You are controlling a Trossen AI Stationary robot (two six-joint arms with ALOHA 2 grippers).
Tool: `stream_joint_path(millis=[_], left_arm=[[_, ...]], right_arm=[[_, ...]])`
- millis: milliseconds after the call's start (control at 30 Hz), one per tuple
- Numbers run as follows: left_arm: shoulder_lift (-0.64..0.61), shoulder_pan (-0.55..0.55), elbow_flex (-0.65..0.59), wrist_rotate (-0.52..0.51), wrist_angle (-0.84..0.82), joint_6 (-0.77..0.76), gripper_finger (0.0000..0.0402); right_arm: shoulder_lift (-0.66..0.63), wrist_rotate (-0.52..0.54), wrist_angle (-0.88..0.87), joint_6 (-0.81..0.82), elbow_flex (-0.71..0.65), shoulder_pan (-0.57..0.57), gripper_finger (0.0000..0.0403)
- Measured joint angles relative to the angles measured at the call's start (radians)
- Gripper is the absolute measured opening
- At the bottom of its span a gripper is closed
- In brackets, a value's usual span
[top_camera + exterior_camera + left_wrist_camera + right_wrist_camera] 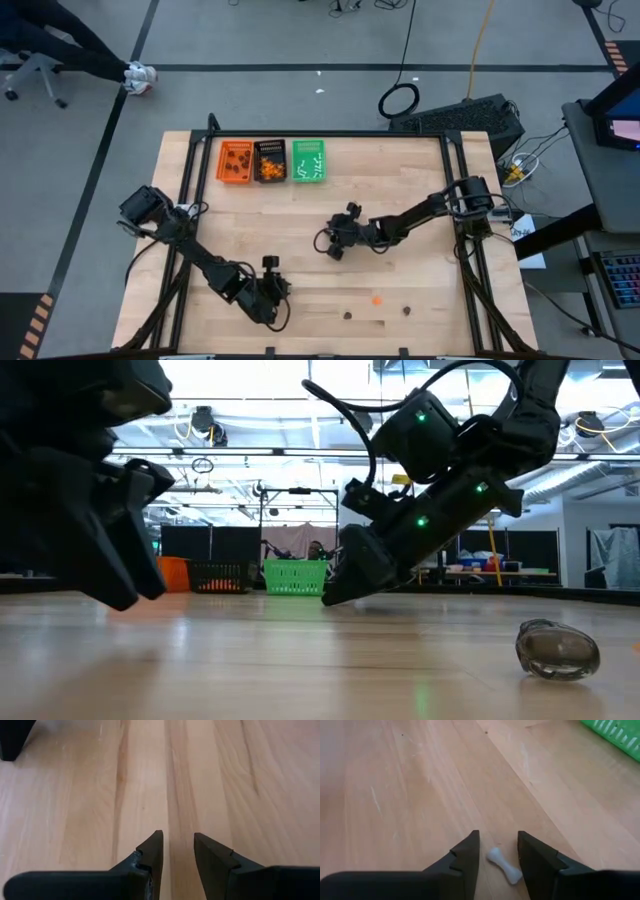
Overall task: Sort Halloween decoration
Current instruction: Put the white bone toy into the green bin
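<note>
A small white bone (503,865) lies on the wooden table (400,215) between the two fingers of the right gripper (497,862), near mid-table; the fingers stand apart around it, not yet clenched. Near the front edge lie an orange piece (377,299) and two dark pieces (408,310). The left gripper (177,852) hovers parted and empty over bare wood.

Grey floor (300,40) crossed by black tape lines (350,68) surrounds the table, under bright ceiling lights (250,410).
</note>
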Motion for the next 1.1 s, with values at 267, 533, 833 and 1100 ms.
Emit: stream_joint_path(millis=[267,533,833,1100], left_arm=[[0.0,-0.005,0.0,-0.048,0.001,0.0,0.0109],[0.0,-0.005,0.0,-0.056,0.015,0.001,0.0109],[0.0,-0.003,0.0,-0.087,0.029,0.008,0.0109],[0.0,-0.002,0.0,-0.1,0.055,0.004,0.0109]], right_arm=[[-0.105,-0.029,-0.062,-0.071,-0.007,0.008,0.0121],[-0.319,-0.011,-0.202,-0.162,-0.005,0.008,0.0175],[-0.297,-0.079,-0.036,-0.217,-0.096,0.021,0.0188],[-0.155,-0.09,0.187,-0.294,-0.135,0.004,0.0179]])
